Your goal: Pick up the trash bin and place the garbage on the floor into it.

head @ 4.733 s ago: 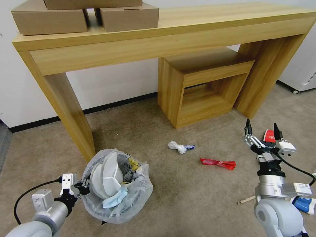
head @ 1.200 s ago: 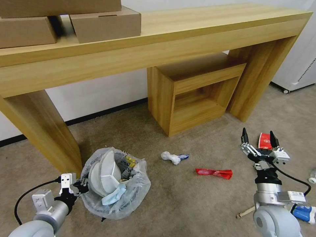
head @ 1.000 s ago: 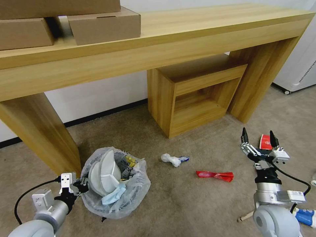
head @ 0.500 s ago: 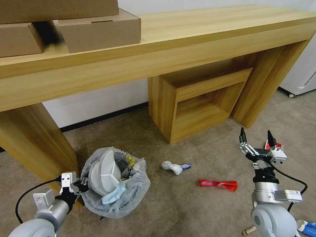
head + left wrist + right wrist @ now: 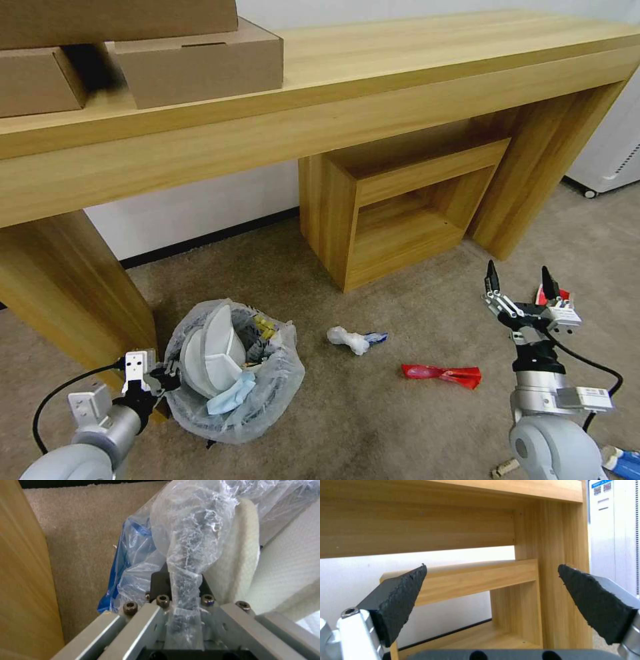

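The trash bin (image 5: 230, 393), lined with a crinkly plastic bag, holds white slippers (image 5: 213, 350) and a blue mask. My left gripper (image 5: 159, 381) is shut on its bag rim; the left wrist view shows the gripper (image 5: 180, 586) pinching the twisted plastic (image 5: 190, 530). On the carpet lie crumpled white paper (image 5: 347, 338) and a red wrapper (image 5: 441, 373). My right gripper (image 5: 519, 280) is raised and open with nothing in it, and stands open in the right wrist view (image 5: 500, 585) too. A red-white cup (image 5: 557, 295) peeks from behind it. A blue-white carton (image 5: 625, 461) and a wooden stick (image 5: 505, 468) lie at the lower right.
A long wooden table (image 5: 400, 73) carries cardboard boxes (image 5: 200, 57); its left leg (image 5: 63, 287) stands right beside the bin. A wooden cube shelf (image 5: 400, 200) sits under the table. A white appliance (image 5: 617, 160) stands at the far right.
The whole picture has shifted, so the camera has moved nearer the table. The left gripper keeps its hold on the bag rim and the right gripper stays open.
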